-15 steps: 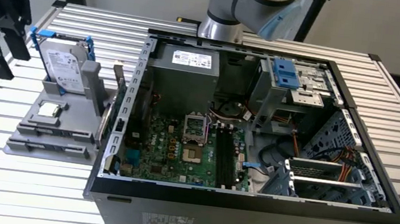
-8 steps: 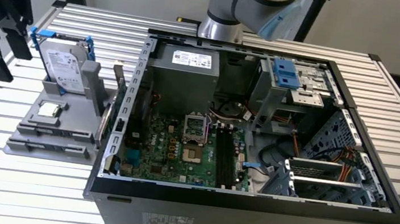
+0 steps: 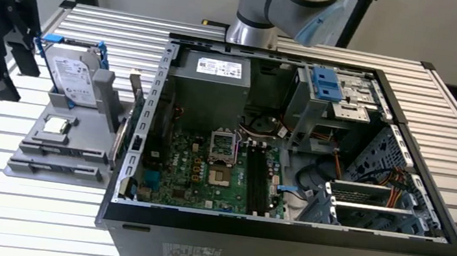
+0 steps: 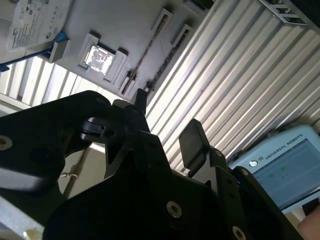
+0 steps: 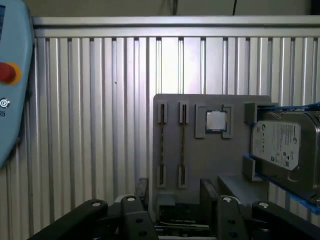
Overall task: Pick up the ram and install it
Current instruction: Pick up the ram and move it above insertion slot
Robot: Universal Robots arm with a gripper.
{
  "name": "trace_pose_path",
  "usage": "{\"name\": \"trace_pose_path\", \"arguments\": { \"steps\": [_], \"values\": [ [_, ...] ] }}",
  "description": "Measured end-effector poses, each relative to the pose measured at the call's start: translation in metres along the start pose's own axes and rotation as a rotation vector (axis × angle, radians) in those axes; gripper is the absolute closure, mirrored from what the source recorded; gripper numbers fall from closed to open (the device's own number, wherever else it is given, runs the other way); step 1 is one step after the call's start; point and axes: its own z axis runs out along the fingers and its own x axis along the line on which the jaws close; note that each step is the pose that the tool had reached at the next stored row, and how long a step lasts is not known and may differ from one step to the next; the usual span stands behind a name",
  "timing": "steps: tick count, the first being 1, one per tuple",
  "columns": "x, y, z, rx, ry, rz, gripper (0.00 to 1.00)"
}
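- Desk [image 3: 27, 208] of ribbed aluminium slats carries everything.
- Open computer case [image 3: 285, 240] lies on it, with the green motherboard [image 3: 197, 170] exposed.
- Grey holder [image 5: 210, 160] sits just beside the case, on the exterior view's left.
- Hard drive [image 5: 280, 145] in a blue frame rests in the holder.
- Hand [image 5: 175, 184] hangs over the holder, its fingers [image 5: 207, 187] spread apart and empty.
- Ram [image 5: 182, 145] stands on edge in the holder's slots, not grasped, near the processor chip [image 5: 216, 121].

Bright light w/ glare on table [image 3: 18, 207]
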Motion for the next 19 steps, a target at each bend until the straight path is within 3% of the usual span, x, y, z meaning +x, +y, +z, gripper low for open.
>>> {"name": "trace_pose_path", "arguments": {
  "steps": [19],
  "values": [
    [-0.003, -0.0004, 0.0239, 0.0, 0.0002, 0.0, 0.0]
  ]
}}
